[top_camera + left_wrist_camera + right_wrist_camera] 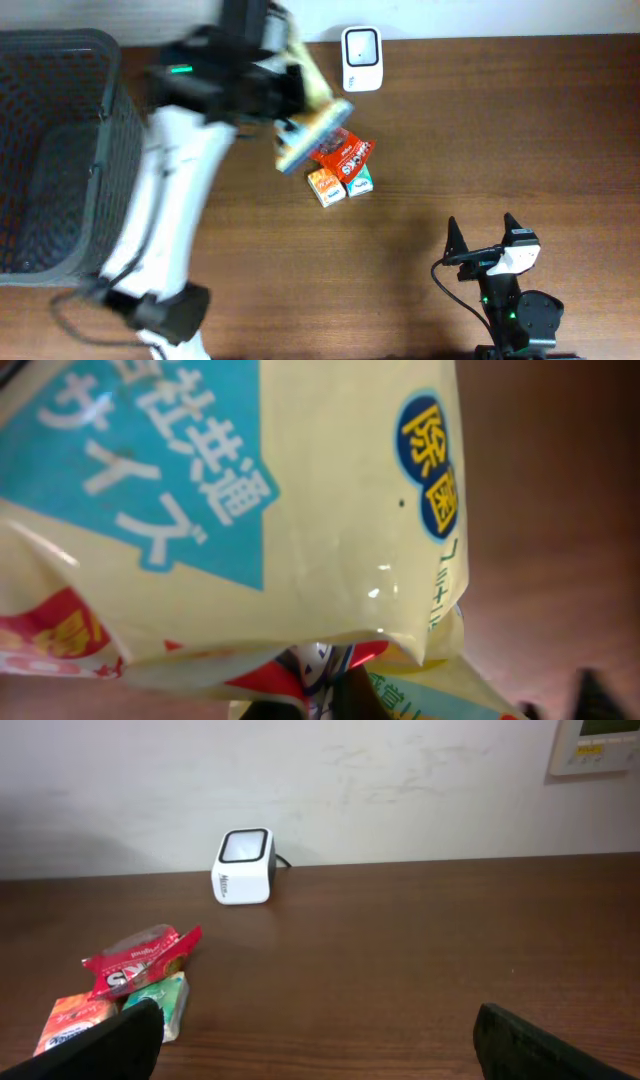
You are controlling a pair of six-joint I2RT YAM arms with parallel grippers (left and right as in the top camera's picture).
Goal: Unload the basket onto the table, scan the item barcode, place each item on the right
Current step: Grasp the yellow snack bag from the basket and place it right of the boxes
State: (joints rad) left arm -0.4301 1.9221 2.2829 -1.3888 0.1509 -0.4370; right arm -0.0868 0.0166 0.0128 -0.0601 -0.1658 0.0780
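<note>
A pale yellow packet with a blue label [313,118] hangs above the table just left of the white barcode scanner [361,58]. My left gripper [284,102] is shut on its edge. In the left wrist view the packet [340,530] fills the frame, pinched at the bottom by my left gripper [335,698]. My right gripper [482,238] stands open and empty near the front right. From the right wrist the scanner [244,867] stands by the back wall, far ahead of the wide-apart right gripper [320,1050].
A red snack packet [345,153], an orange box [325,186] and a green box [360,180] lie under the held packet; they also show as red packet [140,958], orange box [72,1020], green box [165,1000]. A dark mesh basket [50,150] stands far left.
</note>
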